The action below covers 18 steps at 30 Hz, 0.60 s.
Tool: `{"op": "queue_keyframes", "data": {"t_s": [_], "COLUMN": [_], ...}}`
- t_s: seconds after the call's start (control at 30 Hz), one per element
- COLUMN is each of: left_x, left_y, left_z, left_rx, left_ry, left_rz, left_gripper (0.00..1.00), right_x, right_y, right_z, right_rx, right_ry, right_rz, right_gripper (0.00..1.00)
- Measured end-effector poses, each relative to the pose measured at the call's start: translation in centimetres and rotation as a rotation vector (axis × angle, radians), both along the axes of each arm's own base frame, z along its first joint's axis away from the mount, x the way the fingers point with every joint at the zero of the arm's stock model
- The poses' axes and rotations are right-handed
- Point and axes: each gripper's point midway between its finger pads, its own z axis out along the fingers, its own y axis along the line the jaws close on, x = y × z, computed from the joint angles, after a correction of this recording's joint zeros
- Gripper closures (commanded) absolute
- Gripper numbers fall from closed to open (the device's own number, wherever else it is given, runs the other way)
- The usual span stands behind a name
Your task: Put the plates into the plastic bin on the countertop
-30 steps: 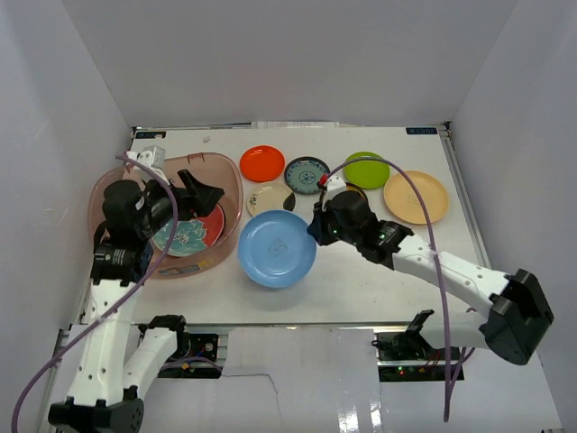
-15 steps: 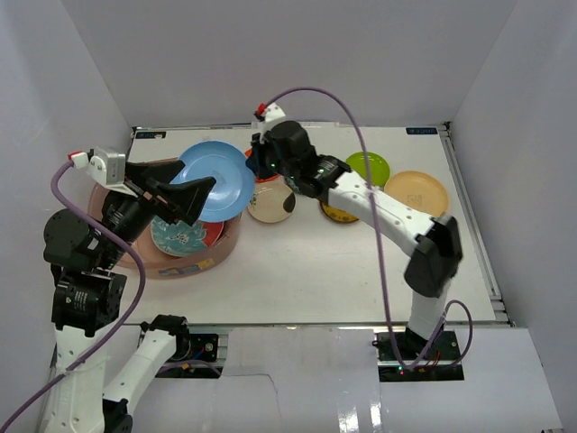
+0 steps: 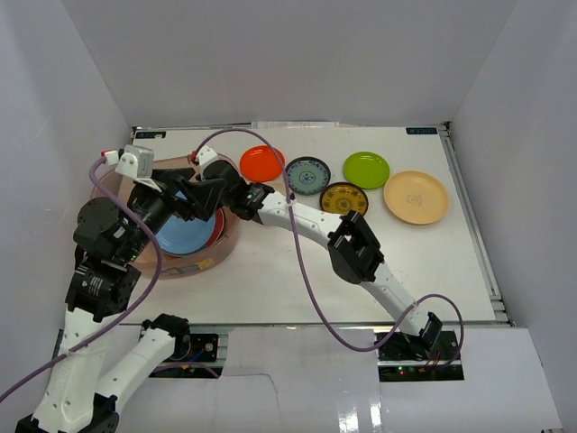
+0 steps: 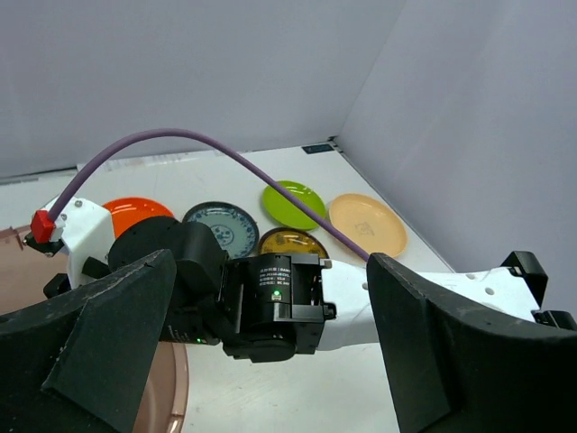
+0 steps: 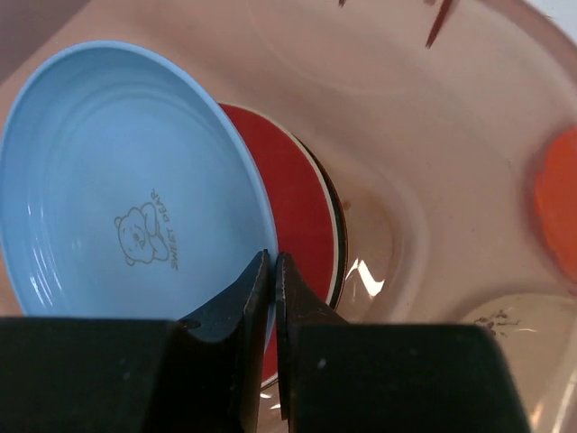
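light blue plate [image 5: 126, 180]: bear logo, in plastic bin [image 5: 433, 135] | right jaws: clamped on rim | left jaws: apart

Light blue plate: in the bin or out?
In. The light blue plate is over the red plate within the bin walls; right fingers pinch its rim.

In plastic bin [image 5: 424, 117]: light blue plate [image 5: 126, 171] overlapping red plate [image 5: 299, 212].

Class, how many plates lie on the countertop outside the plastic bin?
6: orange plate and cream plate beside the plastic bin, blue-patterned plate, yellow-brown plate, lime green plate, tan plate farthest right. The right arm hides most of the cream plate.
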Motion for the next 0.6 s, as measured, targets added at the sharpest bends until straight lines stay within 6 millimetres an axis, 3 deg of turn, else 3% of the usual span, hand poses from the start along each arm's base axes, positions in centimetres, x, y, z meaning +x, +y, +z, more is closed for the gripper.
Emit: {"op": "queue_keyframes", "data": {"t_s": [0.07, 0.1, 0.2, 0.33, 0.47, 0.57, 0.6], "left_x": [0.3, 0.5, 0.6, 0.3, -0.3, -0.6, -0.7], "left_y": [0.2, 0.3, 0.9, 1.8, 2.3, 2.0, 1.6], "left_z": [-0.9, -1.4, -2.6, -3.2, -3.3, -4.6, -5.2], "left_rx": [0.005, 0.007, 0.01, 0.007, 0.001, 0.004, 0.009], "left_ry": [0.014, 0.023, 0.035, 0.021, -0.02, -0.022, -0.019], "left_rz": [0.018, 0.03, 0.066, 0.102, 0.12, 0.101, 0.078], "left_gripper": [0.02, 0.02, 0.02, 0.02, 0.02, 0.02, 0.02], "right_x": [-0.3, -0.3, -0.1, -0.1, -0.7, -1.8, -1.9], "right_y": [0.3, 0.3, 0.8, 0.5, -1.7, -6.4, -8.8], "right_z": [-0.6, -0.7, -0.1, 0.2, 1.8, 4.2, 5.2], "right_rx": [-0.018, -0.019, 0.004, 0.007, -0.001, -0.014, -0.015], "right_ry": [-0.012, -0.021, -0.05, -0.064, -0.068, -0.073, -0.076], "right_rz": [0.003, 0.001, 0.0, 0.001, -0.01, -0.043, -0.072], "right_gripper": [0.77, 0.67, 0.52, 0.39, 0.48, 0.64, 0.78]}}
